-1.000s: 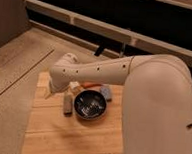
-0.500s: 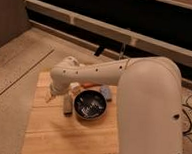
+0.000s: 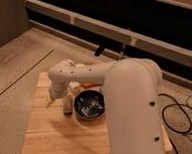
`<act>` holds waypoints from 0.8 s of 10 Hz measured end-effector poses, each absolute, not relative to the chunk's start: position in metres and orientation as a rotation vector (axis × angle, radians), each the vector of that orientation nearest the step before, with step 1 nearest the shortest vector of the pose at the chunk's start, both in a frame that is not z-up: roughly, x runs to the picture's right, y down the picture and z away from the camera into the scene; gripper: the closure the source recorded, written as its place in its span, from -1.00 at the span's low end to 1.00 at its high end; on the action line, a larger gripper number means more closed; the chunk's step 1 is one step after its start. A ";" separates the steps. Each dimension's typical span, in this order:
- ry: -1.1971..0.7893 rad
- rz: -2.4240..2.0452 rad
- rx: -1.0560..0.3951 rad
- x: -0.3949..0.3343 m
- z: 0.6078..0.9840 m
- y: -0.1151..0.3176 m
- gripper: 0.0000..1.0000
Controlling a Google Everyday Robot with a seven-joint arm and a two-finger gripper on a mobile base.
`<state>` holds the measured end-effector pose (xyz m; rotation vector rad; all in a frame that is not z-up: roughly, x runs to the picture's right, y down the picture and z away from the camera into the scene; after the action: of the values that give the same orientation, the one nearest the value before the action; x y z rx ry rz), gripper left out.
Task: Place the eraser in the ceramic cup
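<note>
Seemingly the eraser (image 3: 67,108) stands on the counter (image 3: 49,138) just left of the black bowl (image 3: 90,105), close by the claw (image 3: 57,97); its grip I cannot tell. Centre squarely before lifting it.

Your gripper (image 3: 52,99), left of centre, mostly hidden under arm (image 3: 132,104); arm also covers right side of wooden table (image 3: 50,133).
</note>
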<state>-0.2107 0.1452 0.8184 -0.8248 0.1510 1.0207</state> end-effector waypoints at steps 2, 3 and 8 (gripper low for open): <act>0.182 1.034 -0.830 -0.206 0.827 0.142 -0.30; 0.195 1.052 -0.827 -0.200 0.830 0.138 -0.30; 0.260 1.157 -0.810 -0.165 0.840 0.128 -0.30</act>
<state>-0.1647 0.1279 0.8403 -0.8098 0.2602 1.1572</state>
